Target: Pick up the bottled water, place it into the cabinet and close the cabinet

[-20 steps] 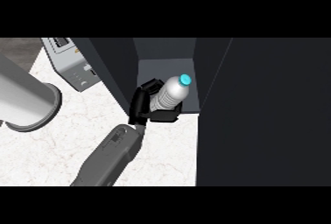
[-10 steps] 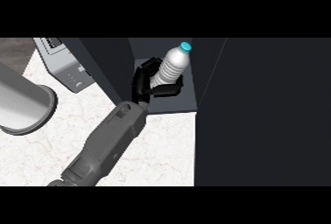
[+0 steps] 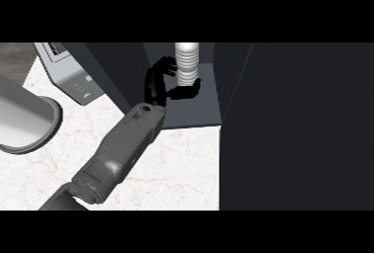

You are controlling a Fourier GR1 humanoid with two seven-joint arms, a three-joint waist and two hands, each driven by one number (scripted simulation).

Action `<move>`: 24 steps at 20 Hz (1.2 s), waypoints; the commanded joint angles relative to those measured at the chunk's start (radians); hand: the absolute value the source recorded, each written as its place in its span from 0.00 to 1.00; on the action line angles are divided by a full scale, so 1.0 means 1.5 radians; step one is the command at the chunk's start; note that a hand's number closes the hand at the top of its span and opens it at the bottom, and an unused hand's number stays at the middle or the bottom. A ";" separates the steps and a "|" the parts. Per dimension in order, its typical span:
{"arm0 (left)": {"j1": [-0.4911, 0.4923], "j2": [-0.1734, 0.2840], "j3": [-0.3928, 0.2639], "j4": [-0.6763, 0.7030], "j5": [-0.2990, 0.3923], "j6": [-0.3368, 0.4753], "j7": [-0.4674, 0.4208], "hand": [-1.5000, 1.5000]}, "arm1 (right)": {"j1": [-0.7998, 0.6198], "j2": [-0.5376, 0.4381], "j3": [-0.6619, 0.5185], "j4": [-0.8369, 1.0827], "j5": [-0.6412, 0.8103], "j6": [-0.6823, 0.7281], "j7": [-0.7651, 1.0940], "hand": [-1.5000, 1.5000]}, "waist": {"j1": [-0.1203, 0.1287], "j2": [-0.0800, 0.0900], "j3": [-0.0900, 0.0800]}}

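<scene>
The bottled water [image 3: 187, 60] is a ribbed clear bottle standing inside the dark cabinet, above its shelf floor [image 3: 196, 111]. Its top is cut off by the view's upper edge. My left hand [image 3: 155, 81] reaches into the cabinet from the lower left. Its fingers and thumb are open at the bottle's lower part. The grey forearm [image 3: 120, 148] crosses the white counter. The cabinet's door [image 3: 306, 123] stands open as a wide dark panel on the right. My right hand does not show.
A grey boxy appliance [image 3: 70, 69] sits at the back left beside the cabinet's left wall. A large grey cylindrical vessel [image 3: 18, 118] stands at the left edge. White marbled counter [image 3: 175, 168] lies in front of the cabinet.
The hand has carried the bottle deeper into the cabinet and brought it from tilted to nearly upright. Its blue cap has passed out of view at the top.
</scene>
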 commanded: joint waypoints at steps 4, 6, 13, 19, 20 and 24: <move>-0.060 0.016 0.011 0.103 -0.024 0.053 0.000 0.00 | 0.002 -0.012 -0.024 -0.042 -0.055 0.023 0.012 0.00 | -0.005 0.007 -0.001; -0.071 0.024 0.018 0.103 -0.022 0.050 -0.012 0.00 | 0.033 -0.018 -0.019 -0.074 -0.055 0.025 0.025 0.00 | -0.006 0.006 -0.001; -0.054 -0.001 0.114 -0.019 0.058 -0.021 -0.165 1.00 | 0.023 -0.009 -0.019 -0.033 -0.045 0.039 -0.007 0.00 | 0.002 0.002 -0.003; -0.056 -0.001 0.126 -0.046 0.093 -0.189 -0.195 1.00 | 0.019 0.004 -0.001 -0.069 -0.035 0.023 0.028 0.00 | 0.014 -0.003 -0.002; -0.038 -0.001 0.119 -0.039 0.105 -0.196 -0.216 1.00 | 0.013 -0.007 -0.001 -0.064 -0.026 0.036 0.027 0.00 | 0.005 -0.001 -0.001; -0.032 -0.001 0.071 -0.086 0.135 -0.187 -0.186 1.00 | 0.011 0.001 0.014 -0.085 -0.016 0.023 0.053 0.00 | 0.015 -0.010 -0.001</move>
